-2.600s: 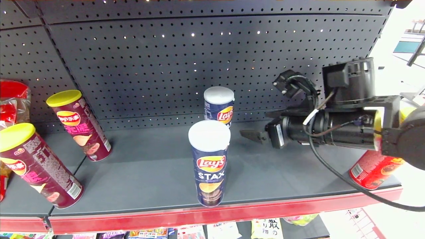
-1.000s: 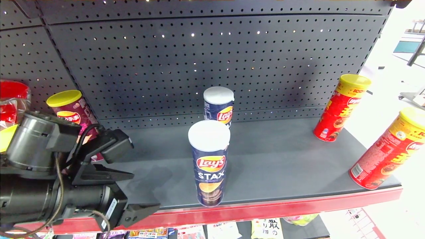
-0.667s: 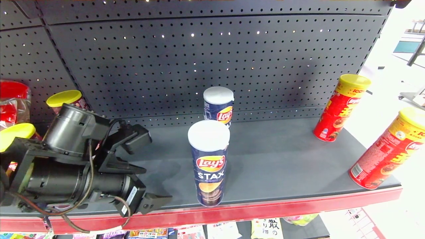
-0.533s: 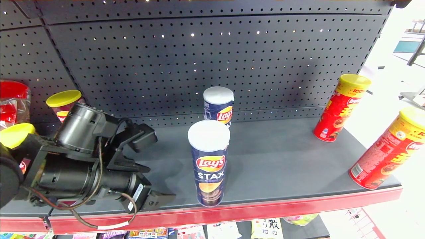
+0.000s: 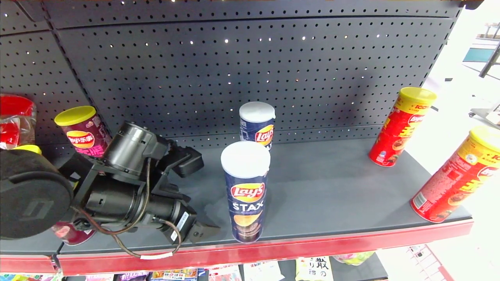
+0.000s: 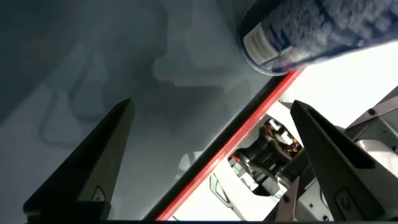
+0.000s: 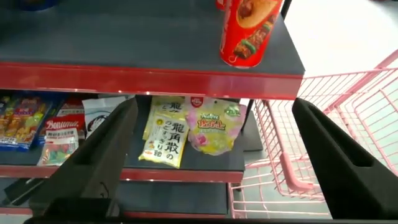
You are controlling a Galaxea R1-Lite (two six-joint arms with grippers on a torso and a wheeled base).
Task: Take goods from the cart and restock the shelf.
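Left tool (image 5: 200, 214) is empty, and its two fingers are spread wide. It sits low in the lower left of the head view, over the front of the grey shelf (image 5: 332, 187). It is just beside the front blue chip can (image 5: 246, 191) but not touching it.

I think this can is the one being put in place. It is tall and thin and stands right at the red front edge, so a bump could tip it off. To do it well, the tool should keep its fingers wide and move slowly, with no sideways swing.

A back blue chip can (image 5: 257, 125) stands behind the front one. Purple chip cans (image 5: 84, 134) are at the left and red chip cans (image 5: 400, 125) at the right.

The right tool (image 7: 214, 162) is spread wide and empty too, down near the pink cart (image 7: 367, 124). More goods should come from there.

Each blue can has a round red and yellow badge, and the front one has big white letters under it. The snack bags (image 7: 171, 127) on the lower shelf have print too.
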